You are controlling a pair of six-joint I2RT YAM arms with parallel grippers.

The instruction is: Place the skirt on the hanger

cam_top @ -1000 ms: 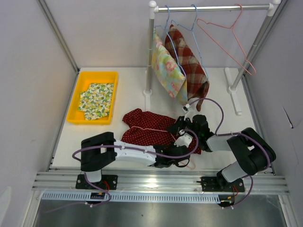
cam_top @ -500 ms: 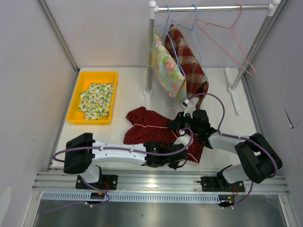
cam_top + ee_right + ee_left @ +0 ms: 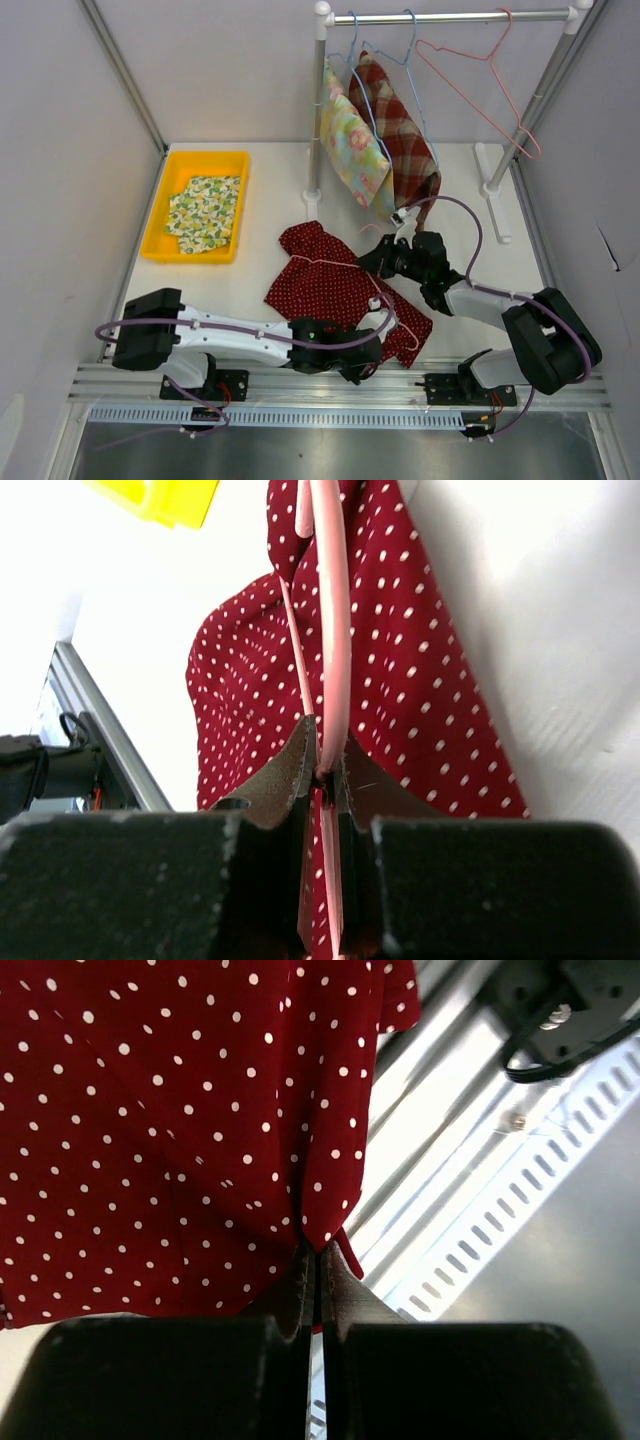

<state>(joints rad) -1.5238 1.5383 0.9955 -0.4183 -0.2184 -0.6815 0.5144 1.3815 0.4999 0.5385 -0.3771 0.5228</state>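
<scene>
The red polka-dot skirt (image 3: 330, 285) lies spread on the white table, with a pink hanger (image 3: 345, 270) threaded through it. My left gripper (image 3: 358, 358) is shut on the skirt's near hem (image 3: 322, 1230) by the table's front edge. My right gripper (image 3: 385, 262) is shut on the pink hanger (image 3: 330, 630) at the skirt's far right side; the wire runs between its pads with red cloth (image 3: 420, 680) beside it. Which part of the hanger is gripped is hidden.
A garment rack (image 3: 450, 17) at the back holds a floral cloth (image 3: 350, 145) and a plaid cloth (image 3: 400, 140) on blue hangers, plus a bare pink hanger (image 3: 490, 70). A yellow bin (image 3: 198, 205) with a floral cloth sits at back left. An aluminium rail (image 3: 330, 385) runs along the front.
My left gripper has slid toward the front edge, dragging the skirt's hem and stretching the skirt out. My right gripper has moved back and right with the hanger.
</scene>
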